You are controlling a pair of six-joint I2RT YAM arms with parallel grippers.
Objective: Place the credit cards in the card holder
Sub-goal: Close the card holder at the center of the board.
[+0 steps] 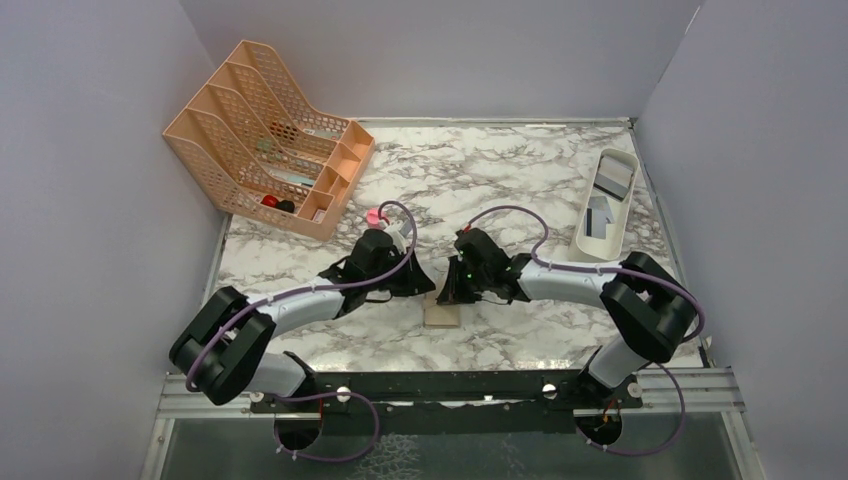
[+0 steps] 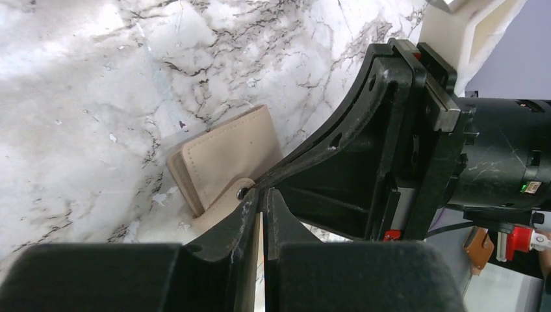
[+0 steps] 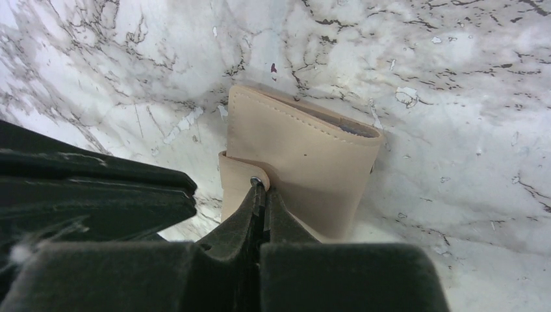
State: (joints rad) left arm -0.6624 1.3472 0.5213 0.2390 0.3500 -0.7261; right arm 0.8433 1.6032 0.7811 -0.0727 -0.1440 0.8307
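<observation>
The card holder [image 1: 441,316] lies closed on the marble table [image 1: 520,165], a little toward 6 o'clock from the middle, with both arms reaching in over it. The left gripper [image 1: 425,284] comes at it from 9 o'clock and the right gripper [image 1: 451,293] from 3 o'clock, their tips close together just above the wallet's far edge.

In the left wrist view the left gripper [image 2: 260,203] has its fingers drawn nearly together. Only a thin slit is left, and a strip of tan shows through it. That strip is not pinched but merely lies behind the slit. The tan wallet [image 2: 227,156] sits at 11 o'clock from the tips, and its snap tab [image 2: 221,209] curls out just beside them.

In the right wrist view the right gripper [image 3: 262,192] is clenched, finger against finger, with the tips touching the metal snap [image 3: 256,181] on the tab [image 3: 235,170]. Nothing shows between the fingers. The wallet [image 3: 305,149] lies flat and folded, spreading toward 1 o'clock from the tips.

The credit cards [image 1: 616,180] lie well apart from the wallet, in the long white tray [image 1: 583,246] at the table's 2 o'clock edge. A pale grey card sits toward its far end and a darker one [image 1: 598,216] near its middle. A peach mesh file rack [image 1: 215,165] stands at 10 o'clock.
</observation>
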